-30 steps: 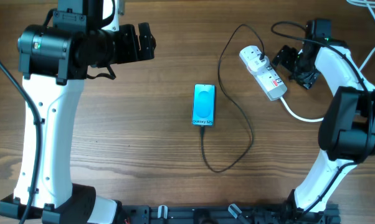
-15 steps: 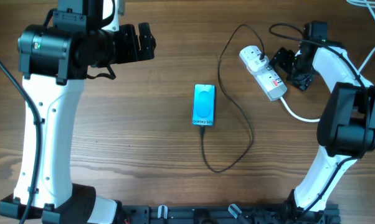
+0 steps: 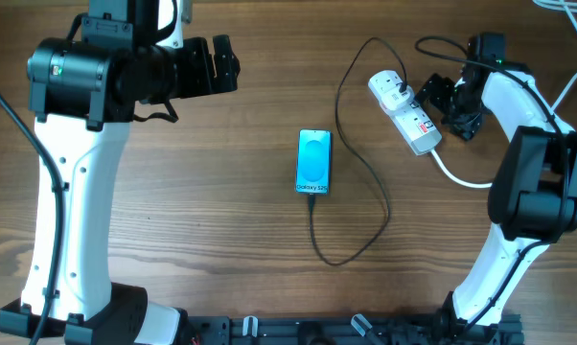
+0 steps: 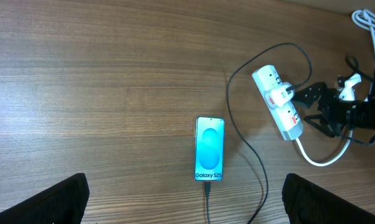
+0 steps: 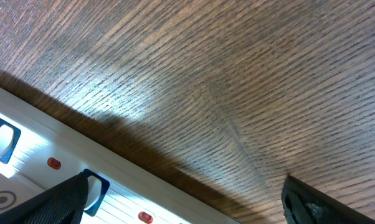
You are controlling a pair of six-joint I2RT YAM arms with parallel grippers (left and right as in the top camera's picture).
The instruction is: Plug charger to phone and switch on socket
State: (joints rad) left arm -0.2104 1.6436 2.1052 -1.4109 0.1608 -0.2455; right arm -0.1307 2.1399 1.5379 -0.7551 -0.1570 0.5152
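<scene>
The phone (image 3: 314,161) lies screen up mid-table, teal screen lit; it also shows in the left wrist view (image 4: 210,157). The charger cable (image 3: 382,206) meets the phone's near end, loops right and runs up to a white plug (image 3: 401,88) seated in the socket strip (image 3: 413,120). My right gripper (image 3: 443,97) is open, low beside the strip's right edge. In the right wrist view its left finger (image 5: 56,204) overlaps the white strip (image 5: 32,171); I cannot tell if they touch. My left gripper (image 3: 221,65) is open and empty, high at the far left.
The strip's thick white cord (image 3: 466,178) curves right under my right arm. The same white cord (image 3: 560,10) runs on to the far right corner. Small red marks (image 5: 53,163) show on the strip. The cable loop (image 4: 262,180) lies right of the phone.
My right gripper has shifted slightly left and down, closer to the strip's edge, then held still. The phone, cable, strip and left arm have not moved.
</scene>
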